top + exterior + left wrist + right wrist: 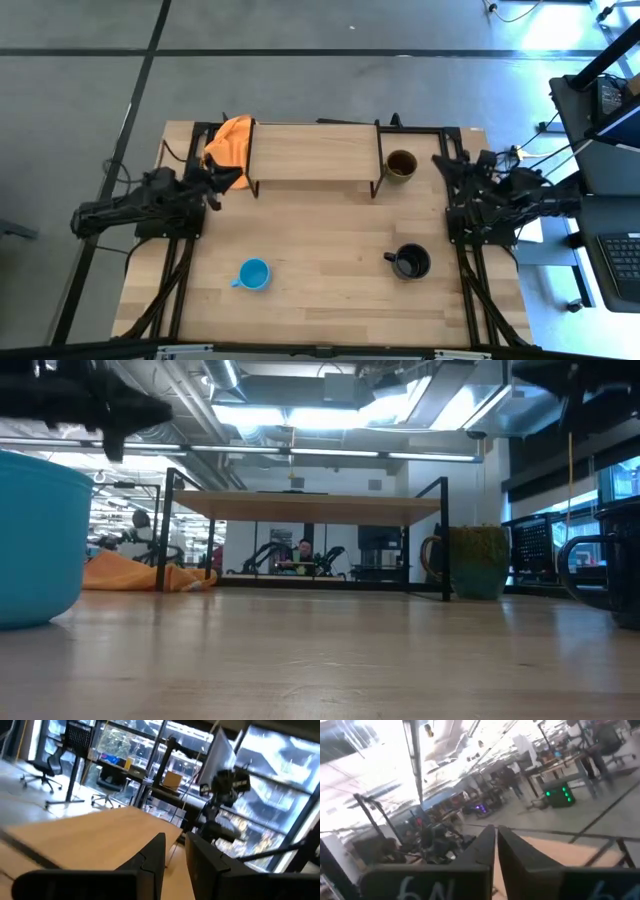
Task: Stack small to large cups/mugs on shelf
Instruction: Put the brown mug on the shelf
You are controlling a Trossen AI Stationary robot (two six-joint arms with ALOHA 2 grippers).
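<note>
the scene is lit brightly and evenly from ceiling strip lights (330,415), glare is seen at the overhead view's upper right, both wrist views are smeared by blur, and the near blue mug (35,540) is rendered out of focus.

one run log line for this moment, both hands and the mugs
left hand: empty, by orange cloth | right hand: shut, empty | mugs: none on shelf

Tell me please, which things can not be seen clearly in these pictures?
- Blue mug: low view, cut off by the left edge; its handle is not visible there.
- Black mug: low view, cut off by the right edge.
- Olive-brown mug: high view, its handle is too small to find.
- Orange cloth: high view, partly covered by the left gripper.
</note>
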